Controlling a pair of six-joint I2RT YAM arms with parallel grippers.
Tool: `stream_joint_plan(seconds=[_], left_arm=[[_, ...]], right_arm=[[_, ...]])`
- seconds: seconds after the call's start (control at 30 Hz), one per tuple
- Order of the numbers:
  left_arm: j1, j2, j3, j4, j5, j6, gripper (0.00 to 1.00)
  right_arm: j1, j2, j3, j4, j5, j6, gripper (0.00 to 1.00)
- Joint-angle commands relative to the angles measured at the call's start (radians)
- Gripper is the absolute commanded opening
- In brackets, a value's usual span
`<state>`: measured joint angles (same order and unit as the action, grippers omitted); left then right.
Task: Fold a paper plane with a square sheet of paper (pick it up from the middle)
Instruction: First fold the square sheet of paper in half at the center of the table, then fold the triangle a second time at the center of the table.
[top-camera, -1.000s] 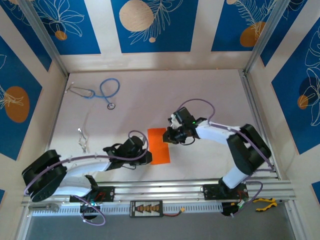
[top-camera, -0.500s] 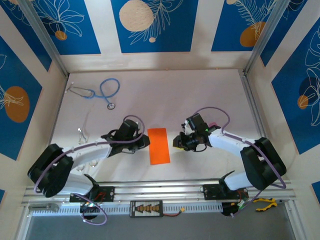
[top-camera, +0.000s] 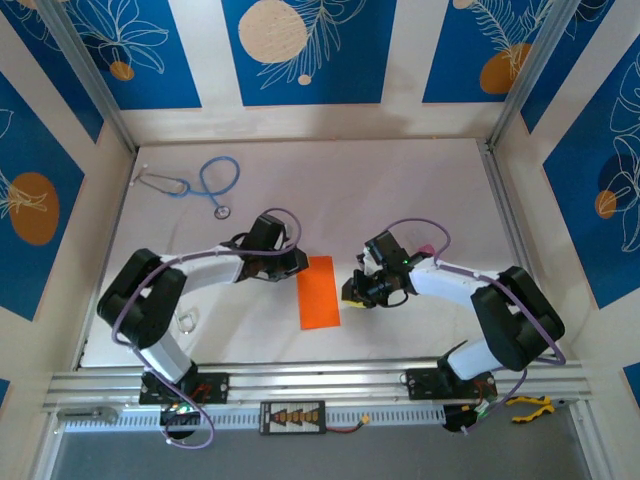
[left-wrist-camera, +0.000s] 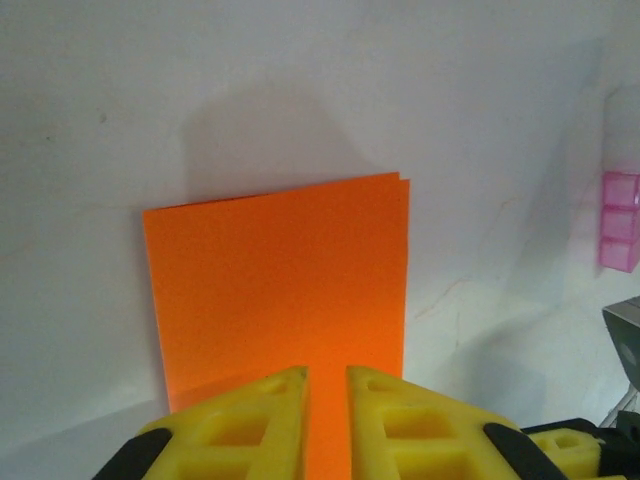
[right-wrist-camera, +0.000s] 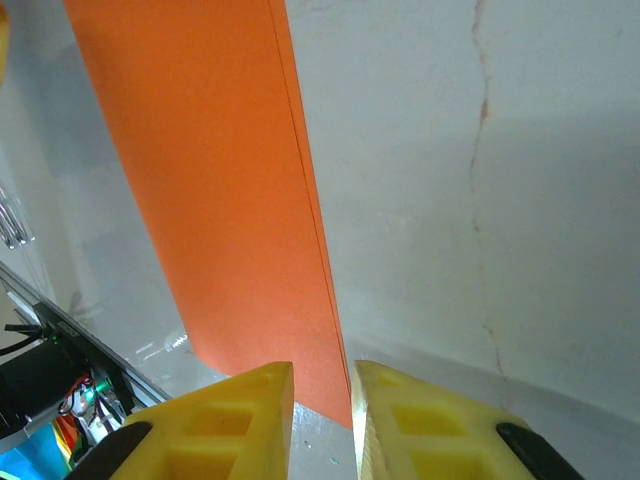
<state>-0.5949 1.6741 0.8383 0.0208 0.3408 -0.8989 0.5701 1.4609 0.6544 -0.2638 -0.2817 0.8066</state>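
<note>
**Sheet in half-fold, both hands at its edges**

Orange sheet (top-camera: 320, 292) is found flat on the desk (top-camera: 400, 190) between the two arms, as a narrow rectangle. Doubled edges are seen at one corner in the left wrist view, so the first half-fold is judged done, with creasing or corner folds to come.

The left hand (top-camera: 296, 267) is placed at the sheet's far left corner, and the right hand (top-camera: 352, 290) just beside its right long edge. On each hand the fingers are drawn close, with a slim slot left between them. No paper is nipped in either slot.

For a clean step, one hand should be kept as an anchor on the doubled layers while the other works. Pressure is best run along the fold line rather than across it, so that the layers are not sheared out of register. Thin paper is expected to slide easily.

The desk is pale and smooth, with hairline cracks noted in the right wrist view. A blue stethoscope (top-camera: 205, 180) lies well apart at the far left, and a pink block (left-wrist-camera: 620, 220) sits near the right arm. The cell is walled by blue leaf-patterned panels (top-camera: 300, 50), with an aluminium rail (top-camera: 350, 380) at the near edge.
</note>
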Motion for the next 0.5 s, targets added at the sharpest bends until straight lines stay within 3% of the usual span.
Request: stream_joint_plan(seconds=[0.0, 0.47], left_arm=[[0.019, 0.046, 0.05, 0.033, 0.043, 0.029, 0.16], [0.053, 0.146, -0.009, 0.082, 0.056, 0.028, 0.16]], right_arm=[[0.015, 0.021, 0.02, 0.0, -0.031, 0.014, 0.23], [0.081, 0.007, -0.035, 0.029, -0.03, 0.067, 0.3]])
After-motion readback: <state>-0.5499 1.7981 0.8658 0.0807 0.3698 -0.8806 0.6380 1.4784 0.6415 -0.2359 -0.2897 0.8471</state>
